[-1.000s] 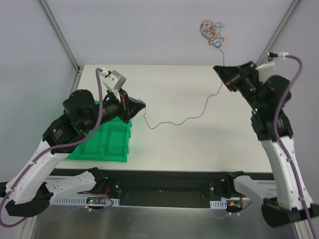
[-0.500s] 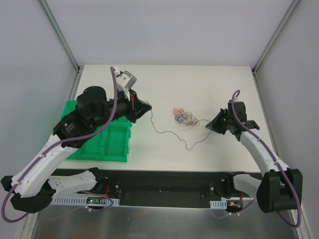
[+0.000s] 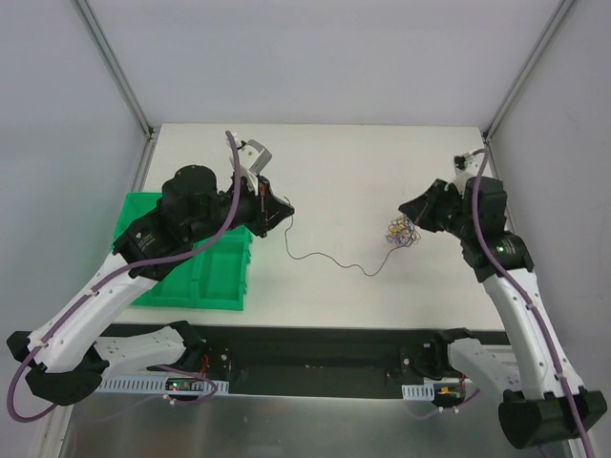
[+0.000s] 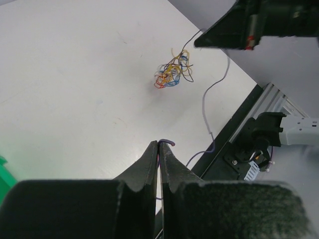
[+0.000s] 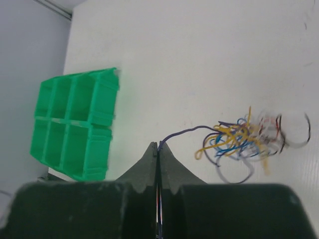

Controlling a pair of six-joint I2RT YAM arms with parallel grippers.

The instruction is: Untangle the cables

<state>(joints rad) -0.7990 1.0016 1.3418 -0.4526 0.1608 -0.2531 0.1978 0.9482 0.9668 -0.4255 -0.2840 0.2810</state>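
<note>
The cables form a small multicoloured wad just below my right gripper, right of the table's middle. One thin dark wire trails from the wad leftward across the table up to my left gripper. In the left wrist view my left gripper is shut on that wire's purple end, with the wad farther ahead. The right wrist view shows my right gripper shut on a purple wire that leads into the wad of yellow, blue, grey and red strands.
A green compartment tray sits at the table's left front, under my left arm; it also shows in the right wrist view as the green tray. The table's near edge and black rail run along the front.
My right arm swung down from high at the back right, and the wad came down too but still hangs in mid-air from the right gripper. The left gripper crept right.
</note>
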